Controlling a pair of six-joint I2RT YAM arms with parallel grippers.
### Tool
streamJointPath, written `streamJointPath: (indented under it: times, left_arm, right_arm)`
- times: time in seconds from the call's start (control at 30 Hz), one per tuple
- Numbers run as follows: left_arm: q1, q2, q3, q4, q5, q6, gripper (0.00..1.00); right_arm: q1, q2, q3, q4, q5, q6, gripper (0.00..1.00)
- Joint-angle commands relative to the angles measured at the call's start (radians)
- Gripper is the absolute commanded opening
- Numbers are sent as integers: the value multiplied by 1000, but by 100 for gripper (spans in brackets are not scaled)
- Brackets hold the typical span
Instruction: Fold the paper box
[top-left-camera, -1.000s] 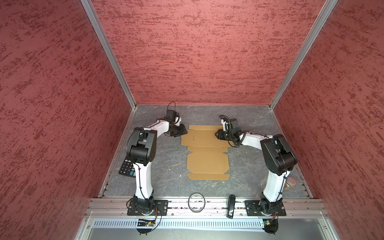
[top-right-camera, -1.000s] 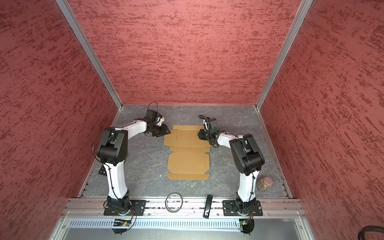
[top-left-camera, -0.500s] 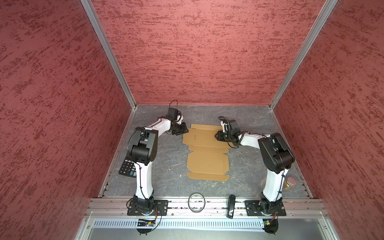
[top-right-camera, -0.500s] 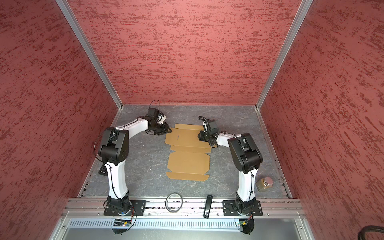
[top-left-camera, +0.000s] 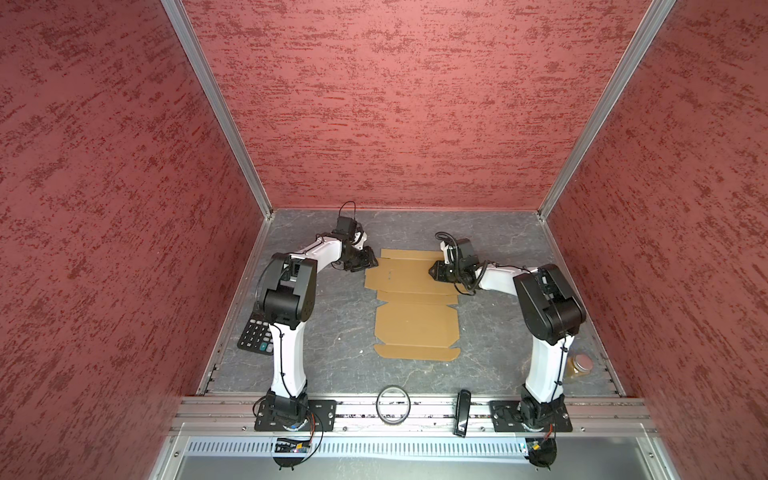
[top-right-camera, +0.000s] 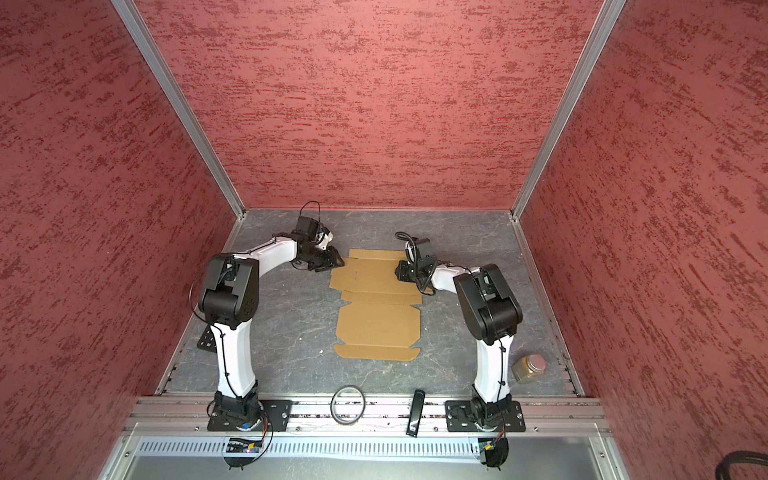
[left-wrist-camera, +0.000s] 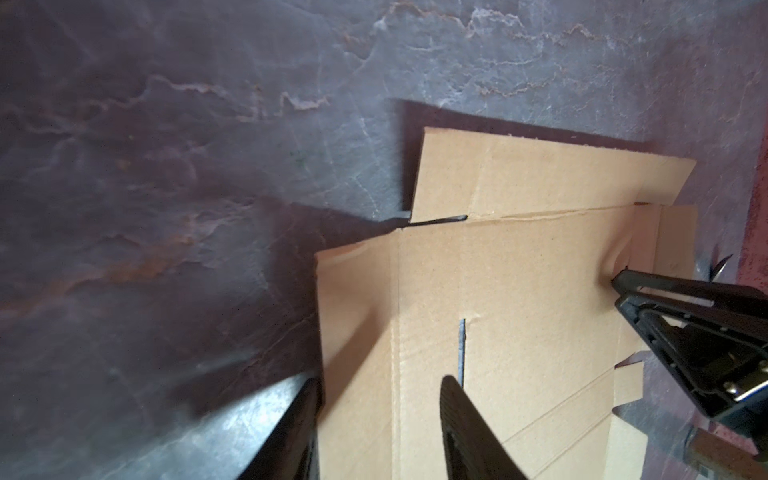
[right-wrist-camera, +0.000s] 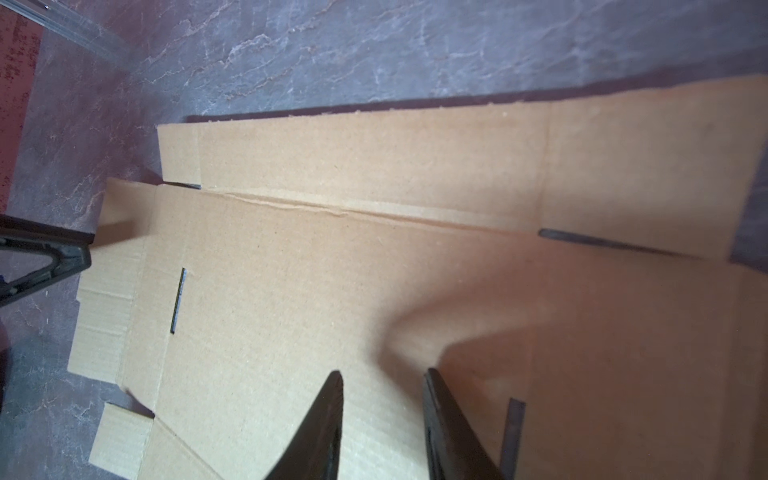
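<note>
"Tan cardboard, plain and unprinted: where did the paper box (top-left-camera: 415, 328) lie?"

"Flat and unfolded on the middle of the grey bench (top-left-camera: 332, 353), running from near to far. In both top views its wider far panel, with the side flaps, sat between the two arms."

"And the left hand (top-left-camera: 371, 264)?"

"At that panel's left edge. In the left wrist view its fingers (left-wrist-camera: 461, 415) stood well apart, one just outside the left flap's edge and one over the sheet beside a narrow slot (left-wrist-camera: 460, 349). It was open and gripped nothing."

"The right hand (top-left-camera: 433, 272)?"

"Over the right part of the same panel. Its fingers (right-wrist-camera: 328, 415) were parted too, with bare cardboard showing between them, so it held nothing. Seen from the left wrist, its tip sat at the sheet by a small dent near the right crease. Whether it pressed down, I could not tell."

"What lay farther out?"

"A black calculator (top-left-camera: 254, 337) at the bench's left edge, partly hidden behind the left arm. A jar (top-left-camera: 579, 365) with amber contents stood near right, close to the right arm. On the near metal rail (top-left-camera: 357, 415), between the arm bases, lay a dark ring (top-left-camera: 377, 404) and a black bar-shaped thing (top-left-camera: 461, 415). Red textured walls (top-left-camera: 395, 104) closed the left, far and right sides."
</note>
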Motion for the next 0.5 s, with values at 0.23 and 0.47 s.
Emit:
streamJointPath:
  times: [0.23,0.47]
  left_arm:
    - [29,25,5,-21,-25,27,58]
    - [8,34,2,-15,4,35,57]
  right_arm:
    - [10,33,19,-23,1,9,34]
    - [10,40,24,-24,1,10,34]
